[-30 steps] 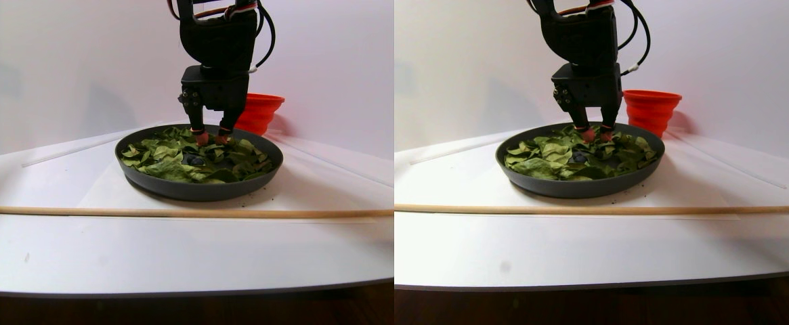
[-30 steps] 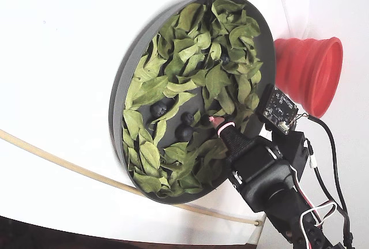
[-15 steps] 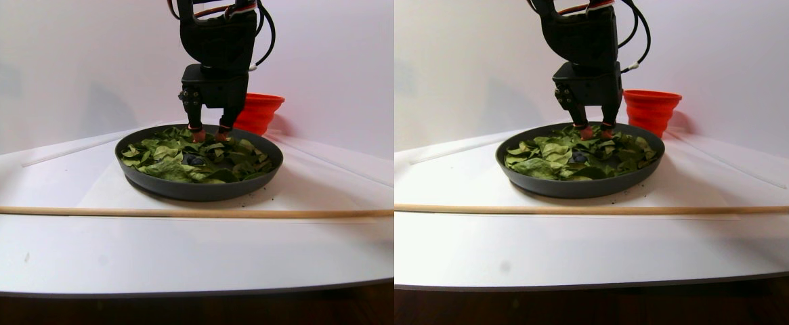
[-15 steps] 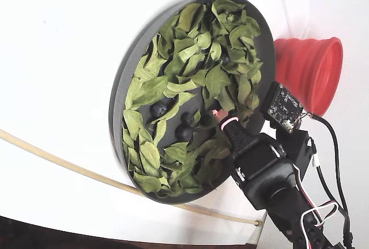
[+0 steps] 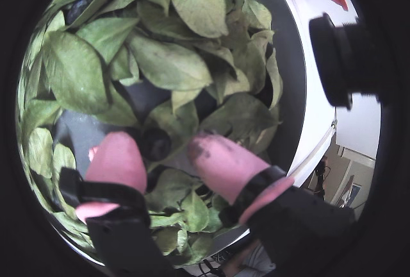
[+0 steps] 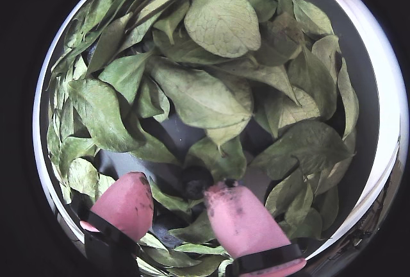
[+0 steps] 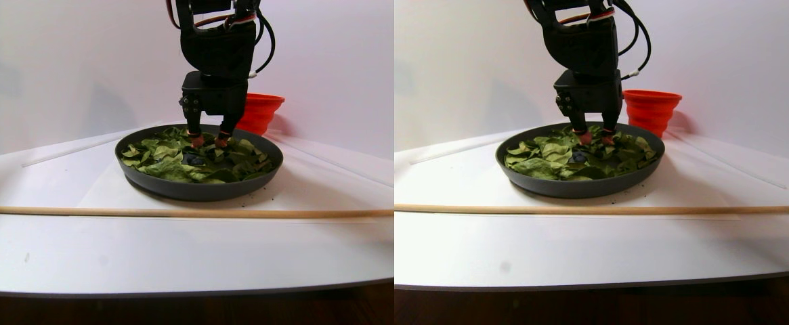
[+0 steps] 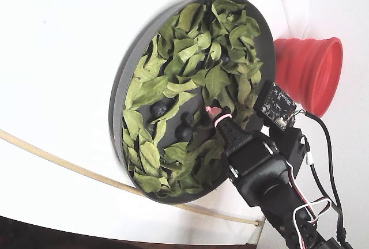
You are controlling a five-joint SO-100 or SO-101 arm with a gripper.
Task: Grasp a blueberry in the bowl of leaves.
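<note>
The dark grey bowl (image 8: 118, 105) holds a loose heap of green leaves (image 8: 190, 47). My gripper (image 5: 161, 145) is open, with its pink-tipped fingers (image 5: 118, 158) lowered among the leaves (image 5: 173, 65). A dark blueberry (image 5: 155, 142) lies on the bowl floor between the two fingertips, nearer the left one, touching neither. In the other wrist view the blueberry (image 6: 197, 184) sits just left of the right fingertip (image 6: 234, 216), with the gripper (image 6: 179, 187) astride it. The fixed view shows three blueberries (image 8: 184, 132) in a gap in the leaves, next to the gripper (image 8: 212, 113).
A red ribbed cup (image 8: 308, 73) stands just beyond the bowl (image 7: 198, 189), behind the arm (image 7: 215, 61). A thin wooden rod (image 7: 164, 212) lies across the white table in front of the bowl. The bowl's low rim (image 6: 384, 97) curves close on the right.
</note>
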